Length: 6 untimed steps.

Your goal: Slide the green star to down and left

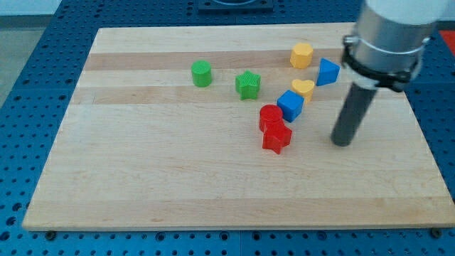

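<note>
The arm's silver housing (389, 32) is cut off by the view's top edge, so only its lower collar and the dark rod (353, 114) below it are visible. No pincer is fitted, so no spread or pressed state applies; the rod ends in my tip (343, 143), which rests on the table (142, 178) at the view's right, clear of every block. The green star (248, 84) lies in the upper middle of the table, well apart from my tip, up and toward the view's left of it, with the clustered blocks between the two. The star is compact with no clear long axis; its points are small and blurred, and its exact heading cannot be determined. A green cylinder-like block (202, 73) stands near the star on the view's left, apart from it. To the star's right, a red round block (270, 115) touches a red star (277, 137) just below it, and a blue cube (290, 105) touches or nearly touches the red round block; which cannot be resolved. A yellow heart (303, 88) sits just above the blue cube, a blue wedge-shaped block (327, 72) lies to its right, and a yellow hexagon-like block (301, 55) sits nearest the view's top.
</note>
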Motion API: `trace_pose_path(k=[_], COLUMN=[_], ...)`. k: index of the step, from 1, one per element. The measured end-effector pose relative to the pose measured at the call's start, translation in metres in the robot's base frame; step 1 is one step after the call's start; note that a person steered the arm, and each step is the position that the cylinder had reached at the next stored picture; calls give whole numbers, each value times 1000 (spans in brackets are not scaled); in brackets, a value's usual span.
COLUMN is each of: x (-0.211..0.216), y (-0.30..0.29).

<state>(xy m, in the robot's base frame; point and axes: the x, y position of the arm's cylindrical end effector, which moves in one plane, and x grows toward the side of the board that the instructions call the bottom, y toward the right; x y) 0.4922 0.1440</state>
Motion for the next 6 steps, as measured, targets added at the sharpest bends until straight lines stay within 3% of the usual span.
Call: trace_pose_path(k=[2,4,5,6], x=[2,2,42,49], y=[-94,-110,-86,-91])
